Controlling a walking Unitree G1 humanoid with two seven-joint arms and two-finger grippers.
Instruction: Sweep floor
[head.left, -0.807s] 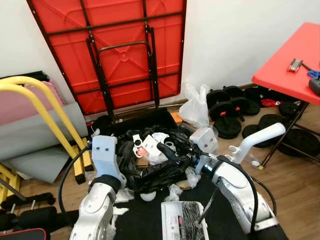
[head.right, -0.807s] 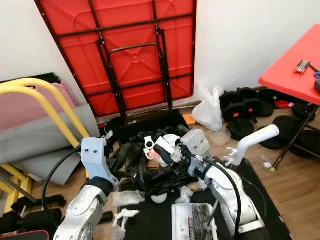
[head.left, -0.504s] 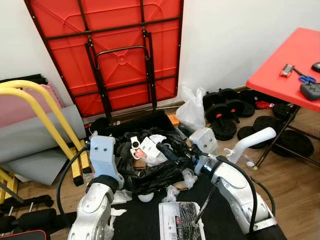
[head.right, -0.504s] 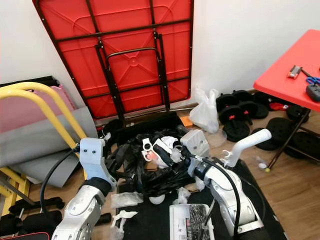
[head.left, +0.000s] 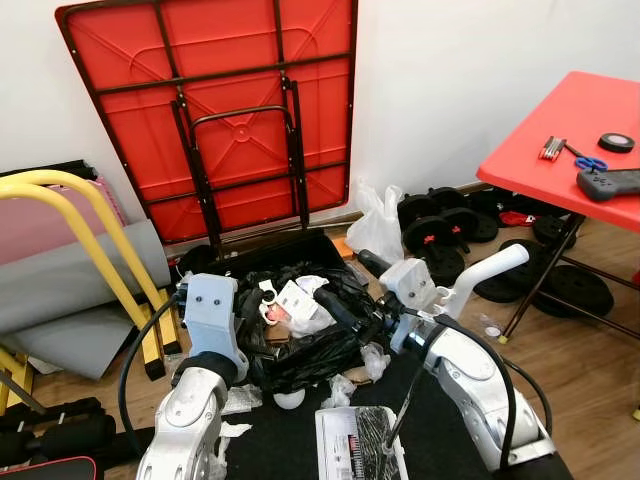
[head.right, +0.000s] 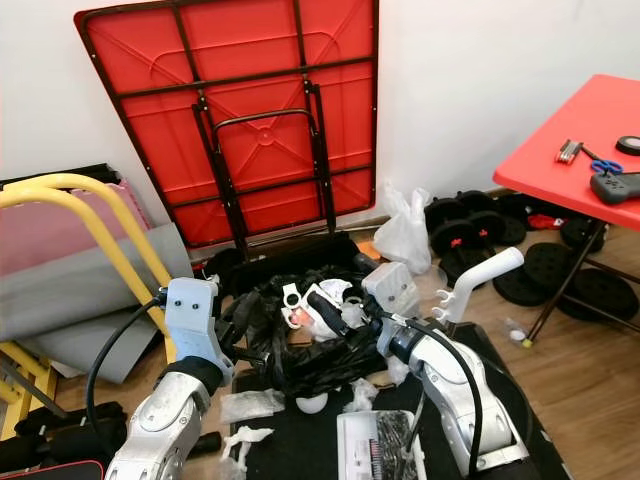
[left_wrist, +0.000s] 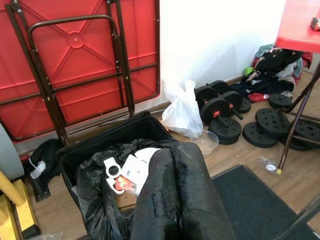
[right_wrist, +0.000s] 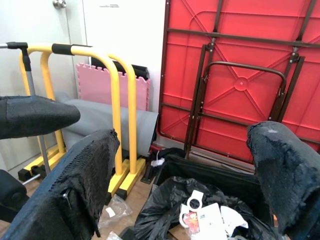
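Wooden flooring below the folded red table (head.left: 230, 110) holds a black rubbish bag (head.left: 300, 340), directly ahead between both arms. Left gripper (left_wrist: 175, 195) fingers pressed together; right gripper (right_wrist: 180, 165) spread wide, nearer.

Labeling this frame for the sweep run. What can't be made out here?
- Bottom of the black trash bag: head views, hidden under its own folds and the paper on top.
- Print on the white tray: too small, cut by the lower edge.
- Small tools on the red table: too small to name.
- Left end effector: left wrist view, fingers pressed together, nothing between them.
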